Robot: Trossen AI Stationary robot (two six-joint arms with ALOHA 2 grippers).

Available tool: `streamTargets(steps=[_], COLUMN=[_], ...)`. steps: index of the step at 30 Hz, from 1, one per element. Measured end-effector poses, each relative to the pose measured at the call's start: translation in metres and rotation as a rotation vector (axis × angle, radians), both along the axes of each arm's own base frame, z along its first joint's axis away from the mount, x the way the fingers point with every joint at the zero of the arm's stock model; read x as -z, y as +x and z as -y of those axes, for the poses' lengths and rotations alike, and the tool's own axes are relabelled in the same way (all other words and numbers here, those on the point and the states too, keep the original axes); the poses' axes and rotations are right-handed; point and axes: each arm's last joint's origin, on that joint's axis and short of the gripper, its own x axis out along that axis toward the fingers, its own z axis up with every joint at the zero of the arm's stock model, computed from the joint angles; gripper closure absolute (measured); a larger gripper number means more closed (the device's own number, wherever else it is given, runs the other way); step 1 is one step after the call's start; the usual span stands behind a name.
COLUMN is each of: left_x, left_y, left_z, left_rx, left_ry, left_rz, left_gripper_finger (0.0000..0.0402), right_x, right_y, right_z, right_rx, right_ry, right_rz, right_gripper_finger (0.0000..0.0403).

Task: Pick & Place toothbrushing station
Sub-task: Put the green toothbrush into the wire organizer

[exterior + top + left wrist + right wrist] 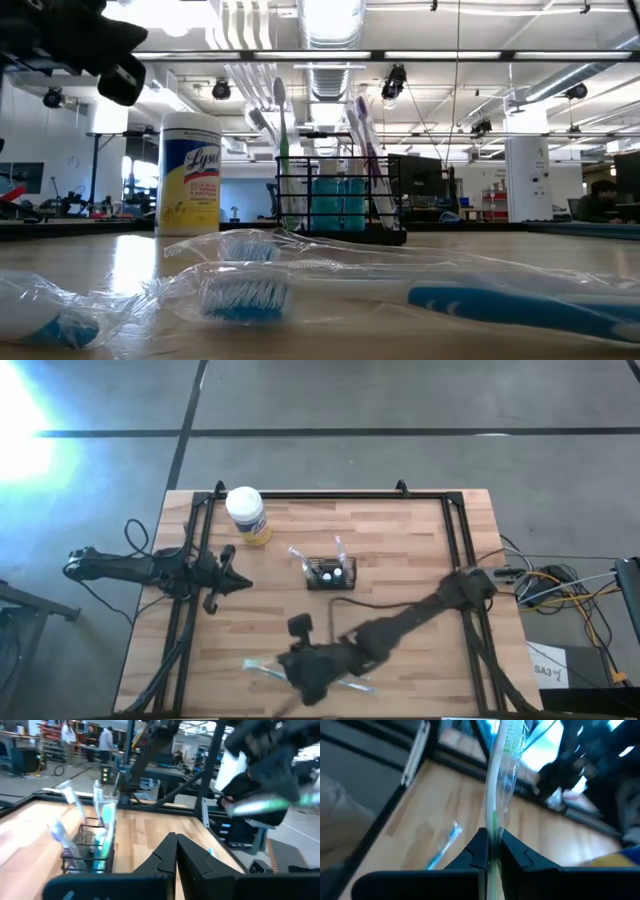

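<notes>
The blue toothbrush (pixel 520 305) near the toothbrushing station (pixel 340 205) runs off the low view's edge, and the right gripper (pixel 310 672) partly covers another wrapped toothbrush (pixel 262 669).

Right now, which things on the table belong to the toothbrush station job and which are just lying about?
Part of the job:
- toothbrushing station, a black holder with brushes standing in it
- wrapped toothbrush pinched in the right hand
- wrapped blue toothbrush lying on the table

Just lying about:
- Lysol wipes canister
- left hand, shut and idle
</notes>
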Motion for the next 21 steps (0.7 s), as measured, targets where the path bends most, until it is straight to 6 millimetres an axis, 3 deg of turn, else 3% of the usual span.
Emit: streamTargets(steps=[6,9,11,13,17,21], left_x=[0.009,0.014,0.015,0.015,0.015,0.015], left_y=[0.001,0.001,0.001,0.001,0.001,0.001], left_z=[0.0,0.0,0.0,0.0,0.0,0.0], left_rx=[0.009,0.01,0.01,0.01,0.009,0.009], left_ry=[0.002,-0.004,-0.017,-0.031,-0.046,-0.05], left_rz=[-0.015,-0.007,-0.002,-0.005,-0.008,-0.008], left_gripper_finger=[0.0386,0.039,0.0393,0.0393,0.0386,0.0379], right_x=[-0.012,-0.024,-0.021,-0.005,0.046,0.078], right_y=[-0.027,-0.05,-0.063,-0.072,-0.089,-0.103], right_z=[-0.004,0.003,0.015,0.031,0.066,0.096], right_rx=[-0.051,-0.098,-0.159,-0.21,-0.163,-0.144], right_ry=[-0.047,0.034,0.132,0.229,0.283,0.356], right_rz=[0.158,0.295,0.392,0.485,0.538,0.672], right_gripper_finger=[0.0389,0.0389,0.0389,0.0389,0.039,0.039])
